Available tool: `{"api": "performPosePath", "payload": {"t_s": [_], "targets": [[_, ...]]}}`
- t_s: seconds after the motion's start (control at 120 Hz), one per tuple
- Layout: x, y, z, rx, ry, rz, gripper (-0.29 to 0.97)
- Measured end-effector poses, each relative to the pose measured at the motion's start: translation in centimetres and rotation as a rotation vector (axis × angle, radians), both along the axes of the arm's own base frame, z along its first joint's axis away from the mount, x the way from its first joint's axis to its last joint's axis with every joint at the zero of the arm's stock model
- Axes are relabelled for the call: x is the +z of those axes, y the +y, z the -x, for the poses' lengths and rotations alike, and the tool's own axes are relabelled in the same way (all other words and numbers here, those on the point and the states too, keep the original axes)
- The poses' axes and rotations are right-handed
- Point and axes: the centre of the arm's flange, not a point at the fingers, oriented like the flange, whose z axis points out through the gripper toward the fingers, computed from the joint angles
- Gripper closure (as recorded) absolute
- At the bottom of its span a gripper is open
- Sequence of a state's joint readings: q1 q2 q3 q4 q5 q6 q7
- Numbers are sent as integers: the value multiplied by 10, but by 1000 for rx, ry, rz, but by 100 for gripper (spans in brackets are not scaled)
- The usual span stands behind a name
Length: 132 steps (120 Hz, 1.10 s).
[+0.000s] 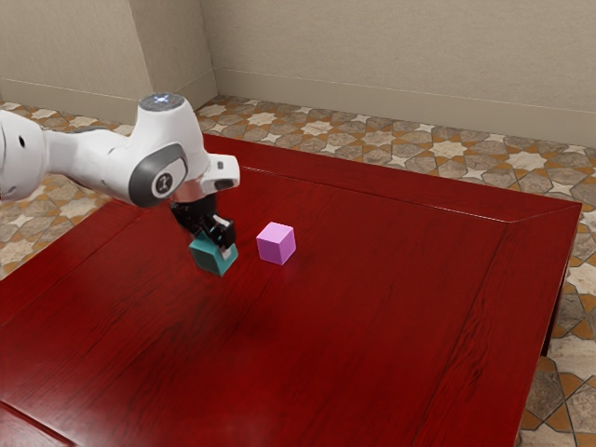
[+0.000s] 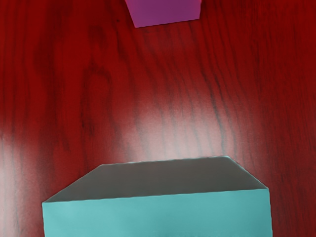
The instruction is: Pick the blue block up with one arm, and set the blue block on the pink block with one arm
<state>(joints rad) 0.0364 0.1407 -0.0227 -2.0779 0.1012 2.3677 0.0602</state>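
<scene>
block [image 1: 212,259] in tool [image 1: 215,245], second block [image 1: 277,243] just beside

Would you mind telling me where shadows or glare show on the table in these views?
Exterior view: a faint, diffuse shadow darkens the table beneath the blue block. Wrist view: a pale sheen washes the wood between the blue block and the pink block.

A dark red wooden table [image 1: 400,317] with a raised border along its edges is seen. Beyond its far edge a patterned tile floor [image 1: 447,149] is laid, and beige walls [image 1: 391,47] are seen behind, apparently with a pale baseboard.
</scene>
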Motion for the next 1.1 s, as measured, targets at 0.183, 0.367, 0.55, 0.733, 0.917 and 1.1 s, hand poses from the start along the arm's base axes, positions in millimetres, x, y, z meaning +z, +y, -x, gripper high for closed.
{"api": "performPosePath", "payload": {"t_s": [0.183, 0.367, 0.55, 0.733, 0.917, 1.1], "targets": [[30, -4, -36, 1, -1, -2, 35], [39, -8, -80, 3, 30, 3, 36], [26, -6, -103, 9, 77, 5, 35], [17, -5, -133, 12, 85, 9, 34], [7, -12, -152, -1, 86, 20, 34], [4, -15, -168, -8, 77, 26, 35]]}}
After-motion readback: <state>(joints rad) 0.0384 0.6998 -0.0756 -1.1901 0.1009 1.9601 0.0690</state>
